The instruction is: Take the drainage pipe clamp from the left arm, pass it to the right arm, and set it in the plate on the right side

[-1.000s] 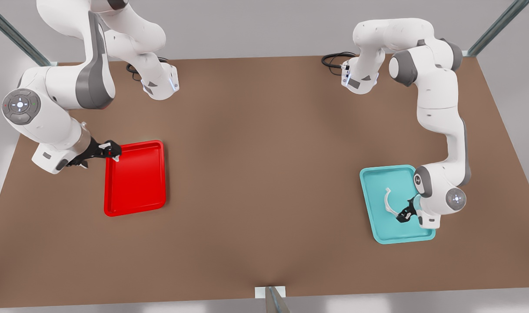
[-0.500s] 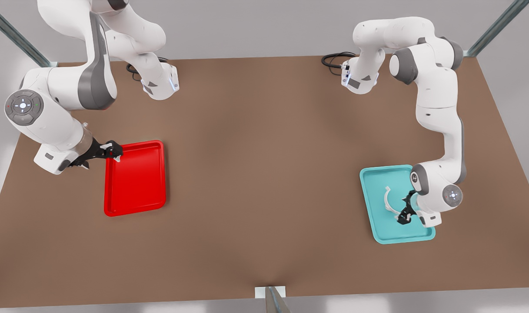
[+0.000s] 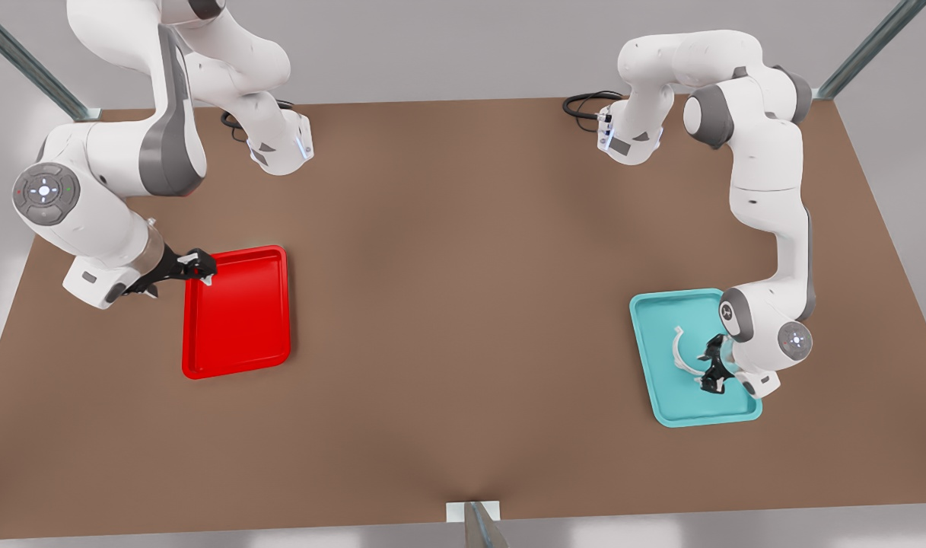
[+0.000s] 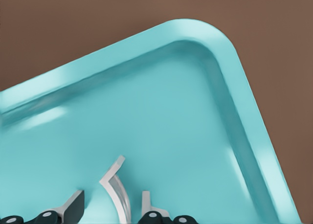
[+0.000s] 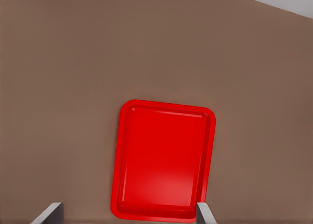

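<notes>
Clamp lies in teal tray, between open left hand's fingers.

The picture's bottom edge is cutting off the drainage pipe clamp and the left gripper fingers.

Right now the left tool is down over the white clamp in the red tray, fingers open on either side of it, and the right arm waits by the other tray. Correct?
One thing is wrong: the clamp lies in the teal tray, not the red tray. The left wrist view shows the left tool open astride the clamp on teal. The right tool does wait, at the red tray's corner.
</notes>
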